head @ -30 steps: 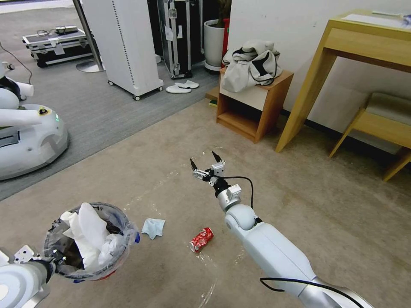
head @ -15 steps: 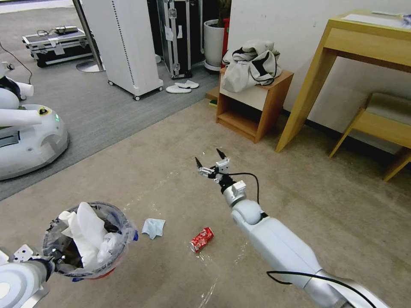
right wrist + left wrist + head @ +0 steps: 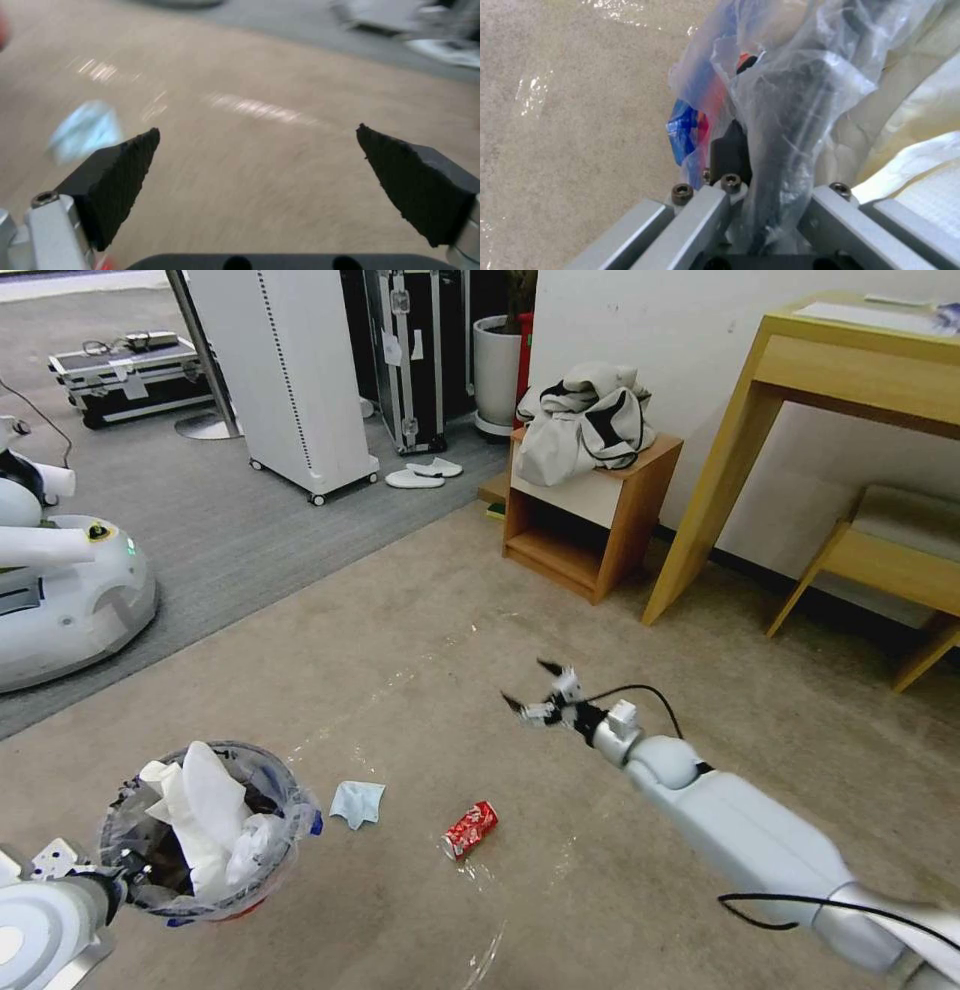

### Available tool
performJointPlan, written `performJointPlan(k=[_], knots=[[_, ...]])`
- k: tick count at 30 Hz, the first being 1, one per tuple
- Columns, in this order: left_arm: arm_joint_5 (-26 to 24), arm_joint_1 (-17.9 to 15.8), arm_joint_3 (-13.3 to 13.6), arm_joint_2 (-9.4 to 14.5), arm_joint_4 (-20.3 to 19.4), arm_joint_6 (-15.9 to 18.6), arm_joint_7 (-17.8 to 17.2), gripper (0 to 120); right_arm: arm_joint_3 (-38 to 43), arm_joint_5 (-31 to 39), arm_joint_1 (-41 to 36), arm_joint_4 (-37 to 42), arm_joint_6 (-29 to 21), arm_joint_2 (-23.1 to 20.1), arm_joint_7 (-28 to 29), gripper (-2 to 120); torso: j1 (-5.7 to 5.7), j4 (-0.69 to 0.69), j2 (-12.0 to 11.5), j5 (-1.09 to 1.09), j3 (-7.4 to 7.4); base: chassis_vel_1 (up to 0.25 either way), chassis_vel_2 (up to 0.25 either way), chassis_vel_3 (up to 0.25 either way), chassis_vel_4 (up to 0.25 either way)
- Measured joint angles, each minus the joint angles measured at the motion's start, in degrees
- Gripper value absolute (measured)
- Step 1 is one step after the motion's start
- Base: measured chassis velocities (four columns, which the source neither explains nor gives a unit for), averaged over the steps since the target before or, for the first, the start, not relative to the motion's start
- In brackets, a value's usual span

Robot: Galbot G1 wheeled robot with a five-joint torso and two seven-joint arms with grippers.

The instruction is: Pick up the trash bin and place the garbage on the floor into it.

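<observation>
The floor [image 3: 620,600] is a big tan carpet, with a grey carpet [image 3: 250,510] farther back. A tall wooden desk [image 3: 850,370] stands by the wall, and a small wooden cabinet [image 3: 590,520] sits next to it with a bundle of clothes [image 3: 580,420] on top. A pair of white slippers [image 3: 425,474] lies on the grey carpet.

The right arm [image 3: 740,830] reaches out over the tan floor. The right gripper [image 3: 532,685] hangs in the air above the floor with its two black fingertips [image 3: 125,180] spread wide apart and nothing between them.

The trash bin [image 3: 205,830] is at the near left, held up by the left gripper [image 3: 120,880]. The bin is lined with a clear plastic bag [image 3: 790,93] and stuffed with white papers [image 3: 210,810]. In the left wrist view, the gripper's fingers are clamped on the bin's rim, with the bag squeezed in between.

On the floor, just beside the bin, lies a light-blue cloth [image 3: 357,802]. A little to the right of it lies a red soda can [image 3: 470,830] on its side. The can is near the right gripper but not touching it.
</observation>
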Motion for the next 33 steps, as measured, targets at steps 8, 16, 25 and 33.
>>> performJointPlan(k=[8,16,25,33], knots=[[-0.1,-1.0,0.9,1.0,0.9,0.0,0.3,0,-0.8,-19.2,7.7,-13.5,9.5,4.7,-18.6,100,0.00,0.01,0.0,-0.06,0.00,0.000,0.000,0.000,0.000],[-0.3,-1.2,1.1,1.5,1.3,0.1,0.5,0,-2.4,-23.2,9.2,-14.0,11.1,6.3,-22.6,100,0.00,0.00,0.0,0.00,0.00,0.000,0.000,0.000,0.000],[-0.4,-1.2,1.2,1.8,1.4,0.1,0.7,0,-3.5,-24.6,10.0,-13.8,12.2,7.1,-23.8,100,0.00,-0.02,0.0,-0.01,0.00,0.000,0.000,0.000,0.000],[-0.4,-1.2,1.5,1.8,1.2,0.1,0.7,0,-4.4,-26.7,10.4,-14.2,13.1,8.6,-24.7,100,0.00,0.00,0.0,-0.02,0.00,0.000,0.000,0.000,0.000]])
